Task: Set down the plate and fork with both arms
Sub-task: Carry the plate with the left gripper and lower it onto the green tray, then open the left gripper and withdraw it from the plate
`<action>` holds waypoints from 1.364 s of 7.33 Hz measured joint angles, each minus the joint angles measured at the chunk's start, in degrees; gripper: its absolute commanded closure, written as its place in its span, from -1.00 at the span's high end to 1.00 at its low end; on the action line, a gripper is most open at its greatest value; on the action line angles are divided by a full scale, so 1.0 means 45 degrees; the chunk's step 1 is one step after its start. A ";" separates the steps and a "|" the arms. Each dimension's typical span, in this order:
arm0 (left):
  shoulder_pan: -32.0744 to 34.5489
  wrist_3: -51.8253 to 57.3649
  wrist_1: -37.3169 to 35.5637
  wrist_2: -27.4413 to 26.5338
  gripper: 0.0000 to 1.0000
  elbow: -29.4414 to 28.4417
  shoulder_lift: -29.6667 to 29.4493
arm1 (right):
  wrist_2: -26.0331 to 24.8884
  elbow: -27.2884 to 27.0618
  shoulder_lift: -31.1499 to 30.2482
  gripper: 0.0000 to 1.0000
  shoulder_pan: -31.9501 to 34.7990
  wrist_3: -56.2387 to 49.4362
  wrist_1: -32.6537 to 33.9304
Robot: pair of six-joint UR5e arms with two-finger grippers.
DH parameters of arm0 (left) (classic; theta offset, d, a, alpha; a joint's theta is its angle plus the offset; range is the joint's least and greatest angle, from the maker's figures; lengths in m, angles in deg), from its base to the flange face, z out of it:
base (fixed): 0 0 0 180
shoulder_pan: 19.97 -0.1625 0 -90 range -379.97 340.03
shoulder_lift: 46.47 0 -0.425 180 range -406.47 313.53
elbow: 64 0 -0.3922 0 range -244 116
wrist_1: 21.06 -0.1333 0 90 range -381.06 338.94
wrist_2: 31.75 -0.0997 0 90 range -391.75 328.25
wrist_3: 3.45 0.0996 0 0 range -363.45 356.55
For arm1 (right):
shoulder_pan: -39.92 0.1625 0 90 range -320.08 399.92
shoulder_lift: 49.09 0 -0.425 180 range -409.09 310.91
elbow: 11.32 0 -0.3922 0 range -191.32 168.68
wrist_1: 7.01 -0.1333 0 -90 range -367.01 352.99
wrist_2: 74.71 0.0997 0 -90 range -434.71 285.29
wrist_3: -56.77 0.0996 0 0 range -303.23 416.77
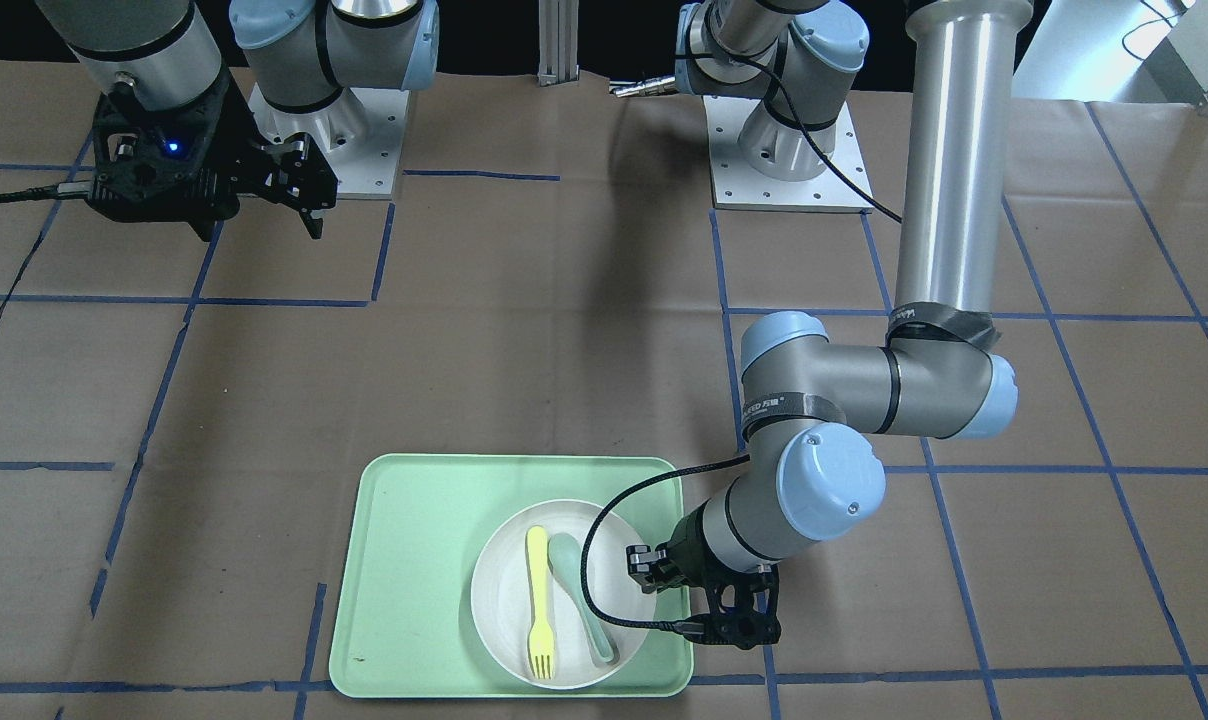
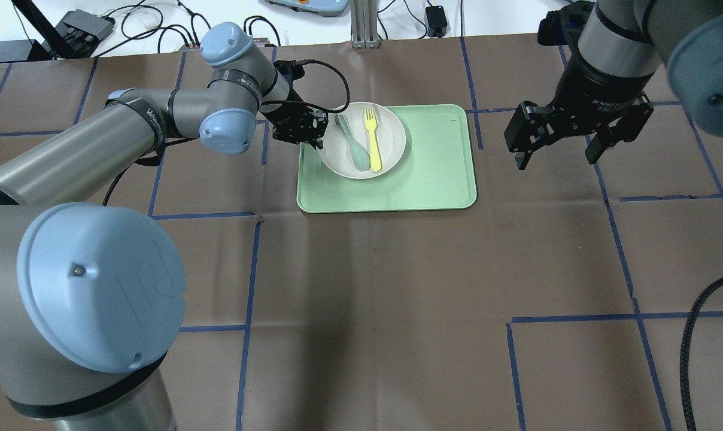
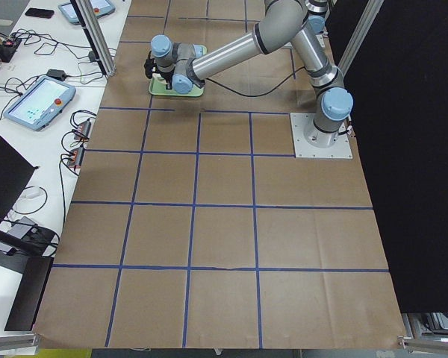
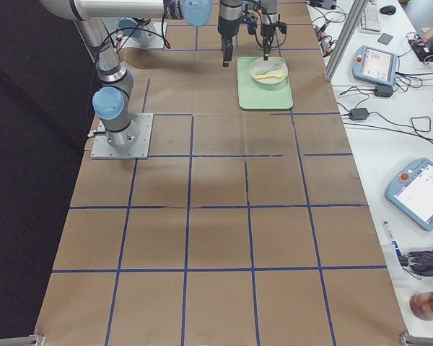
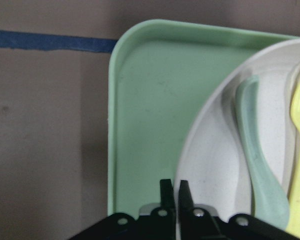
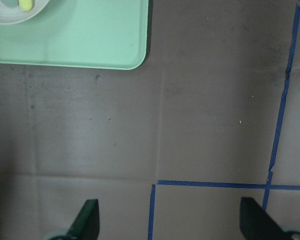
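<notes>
In the overhead view, a pale green tray (image 2: 439, 173) lies on the brown paper-covered table (image 2: 397, 299), upper centre of the frame. A round off-white plate (image 2: 394, 140) with a raised rim sits on the tray's left half. 2 utensils lie side by side in the plate, nearly parallel: a slim pale yellow fork (image 2: 373, 139) on the right, tines toward the top of the frame, and a grey-green spoon (image 2: 354, 143) just to its left.

Your left gripper (image 5: 173, 192) reaches in from the upper left and meets the plate's left rim. In the left wrist view its 2 fingers stand almost together at the bottom centre of the frame, and they appear to be pinching the rim.

Your right gripper (image 2: 558, 157) hangs above bare table at the upper right, well apart from the tray. Its jaws are spread wide and hold nothing.

The step in hand looks like a shift of the gripped plate, which rests on the tray. The next move likely calls for a gentle release, because both utensils lie loose in the shallow plate and could slide. The fork is probably work for your right arm.
</notes>
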 measured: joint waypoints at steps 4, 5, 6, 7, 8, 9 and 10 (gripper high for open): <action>0.0299 -0.0722 -0.0047 0.0101 -0.75 -0.0025 -0.0119 | -0.0003 0.0000 0.0000 1.00 0.0000 0.0000 0.0000; 0.0303 -0.0697 -0.0055 0.0142 -0.75 -0.0037 -0.0176 | -0.0005 0.0000 0.0000 1.00 0.0000 0.0000 0.0000; 0.0306 -0.0548 -0.0058 0.0157 -0.75 -0.0048 -0.0204 | -0.0001 0.0000 0.0000 1.00 0.0000 0.0000 0.0000; 0.0320 -0.0341 -0.0054 0.0163 -0.69 -0.0053 -0.0211 | -0.0001 0.0000 0.0000 1.00 0.0000 0.0000 0.0000; 0.0371 -0.0096 -0.0047 0.0162 -0.49 -0.0057 -0.0216 | -0.0004 0.0000 0.0000 1.00 0.0000 0.0000 0.0000; 0.0481 0.0116 -0.0043 0.0141 0.28 -0.0057 -0.0218 | 0.0000 0.0000 0.0000 1.00 0.0000 0.0000 0.0000; 0.0589 0.0216 -0.0045 0.0105 0.92 -0.0055 -0.0214 | 0.0003 0.0000 0.0000 1.00 0.0000 0.0000 0.0000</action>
